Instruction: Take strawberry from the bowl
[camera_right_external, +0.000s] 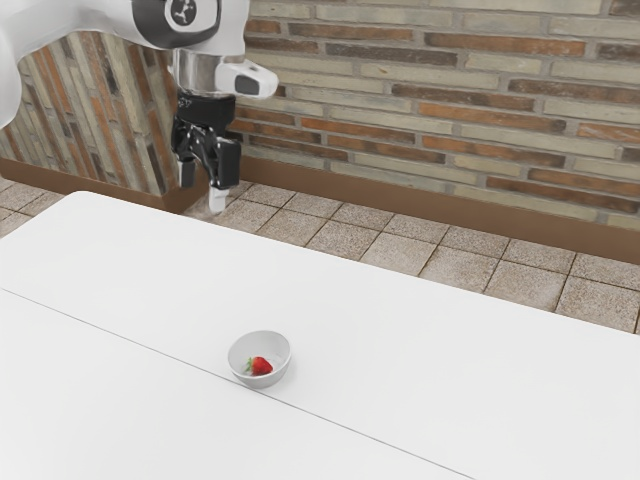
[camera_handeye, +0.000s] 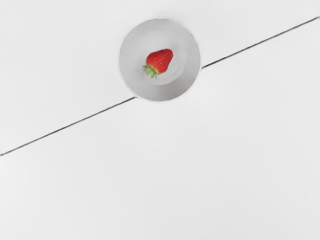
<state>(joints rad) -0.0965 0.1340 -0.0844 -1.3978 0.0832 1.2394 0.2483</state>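
The strawberry (camera_handeye: 160, 61) is cradled by the bowl (camera_handeye: 192, 75) on the table (camera_right_external: 430, 370); the gripper (camera_right_external: 203, 187) is held high, fingers parted.

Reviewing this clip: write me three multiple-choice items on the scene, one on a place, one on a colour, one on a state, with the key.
1. Where is the strawberry?
A) on the floor
B) in the bowl
C) on the table beside the bowl

2. What colour is its leafy cap?
A) yellow
B) brown
C) green

3. How does the bowl stand?
A) upright
B) on its side
C) upside down

1 B: the wrist view shows it inside the rim.
2 C: green leaves show at one end.
3 A: its opening faces up.
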